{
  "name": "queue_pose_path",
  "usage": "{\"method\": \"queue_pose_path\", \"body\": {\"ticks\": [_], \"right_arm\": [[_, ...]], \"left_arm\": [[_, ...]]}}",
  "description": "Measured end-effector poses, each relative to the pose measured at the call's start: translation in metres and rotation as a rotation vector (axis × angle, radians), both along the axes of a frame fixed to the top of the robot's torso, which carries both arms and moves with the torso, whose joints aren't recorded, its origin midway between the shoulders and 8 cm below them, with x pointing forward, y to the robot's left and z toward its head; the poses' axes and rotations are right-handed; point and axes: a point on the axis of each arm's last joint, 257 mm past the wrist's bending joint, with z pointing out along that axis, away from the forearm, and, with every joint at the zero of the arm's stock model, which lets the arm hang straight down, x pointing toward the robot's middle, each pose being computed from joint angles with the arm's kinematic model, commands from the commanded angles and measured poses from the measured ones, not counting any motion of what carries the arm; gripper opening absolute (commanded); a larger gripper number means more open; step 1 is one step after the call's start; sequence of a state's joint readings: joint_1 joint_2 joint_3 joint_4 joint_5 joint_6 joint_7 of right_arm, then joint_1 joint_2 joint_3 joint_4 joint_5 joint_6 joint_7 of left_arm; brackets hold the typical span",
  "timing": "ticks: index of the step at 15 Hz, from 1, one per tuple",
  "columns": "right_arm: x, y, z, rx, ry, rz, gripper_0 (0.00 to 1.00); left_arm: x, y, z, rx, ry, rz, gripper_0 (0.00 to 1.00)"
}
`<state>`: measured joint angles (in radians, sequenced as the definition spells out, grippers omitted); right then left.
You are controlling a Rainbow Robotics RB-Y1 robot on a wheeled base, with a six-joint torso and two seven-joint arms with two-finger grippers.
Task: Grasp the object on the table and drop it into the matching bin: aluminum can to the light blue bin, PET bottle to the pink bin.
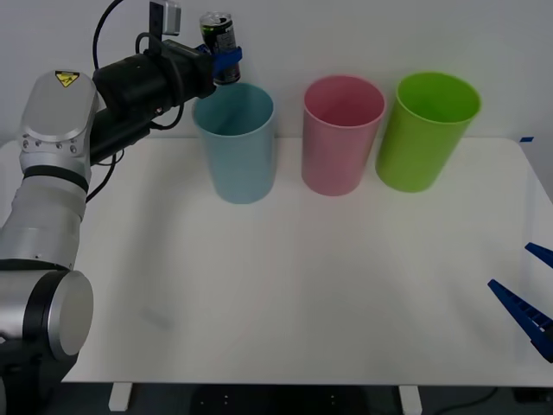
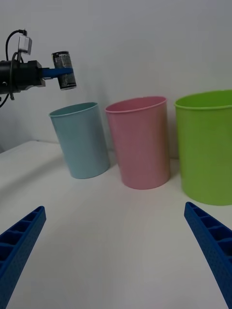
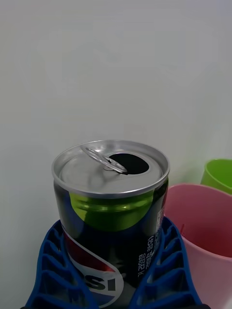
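Can held in the air over the light blue bin, left arm reaching out.

Front view: the left gripper [image 1: 226, 62] is stretched forward above the rim of the light blue bin [image 1: 235, 143], its blue fingers clamped on the aluminum can [image 1: 219, 45], which stands roughly upright, silver top up, clear of the table [image 1: 285, 294]. The pink bin [image 1: 340, 134] and a lime green bin [image 1: 425, 130] stand in a row to its right; the right gripper [image 1: 531, 298] waits low at the table's near right edge.
Right wrist view: its own fingers spread wide apart; the can hangs above the light blue bin, long axis near vertical.
Left wrist view: "PEPSI" lettering and the red-white-blue logo read on the can, the pull-tab opening uppermost, fingers [image 3: 50, 263] gripping both sides.
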<state>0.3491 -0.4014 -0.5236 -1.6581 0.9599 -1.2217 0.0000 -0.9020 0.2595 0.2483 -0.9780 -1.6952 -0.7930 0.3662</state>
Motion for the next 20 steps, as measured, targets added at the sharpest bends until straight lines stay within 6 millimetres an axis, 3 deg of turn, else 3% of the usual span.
{"method": "queue_pose_path", "body": {"ticks": [1, 2, 3, 13, 20], "right_arm": [[0.0, 0.0, 0.0, 0.0, 0.0, 0.0, 1.0], [0.0, 0.0, 0.0, 0.0, 0.0, 0.0, 1.0], [0.0, 0.0, 0.0, 0.0, 0.0, 0.0, 1.0], [0.0, 0.0, 0.0, 0.0, 0.0, 0.0, 1.0], [0.0, 0.0, 0.0, 0.0, 0.0, 0.0, 1.0]], "left_arm": [[0.0, 0.0, 0.0, 0.0, 0.0, 0.001, 0.16], [0.0, 0.0, 0.0, 0.0, 0.0, 0.0, 0.93], [0.0, 0.0, 0.0, 0.0, -0.001, 0.0, 1.0], [-0.004, 0.008, 0.0, -0.049, 0.006, -0.008, 1.0], [-0.032, 0.047, -0.003, -0.138, -0.028, -0.017, 1.0]]}}
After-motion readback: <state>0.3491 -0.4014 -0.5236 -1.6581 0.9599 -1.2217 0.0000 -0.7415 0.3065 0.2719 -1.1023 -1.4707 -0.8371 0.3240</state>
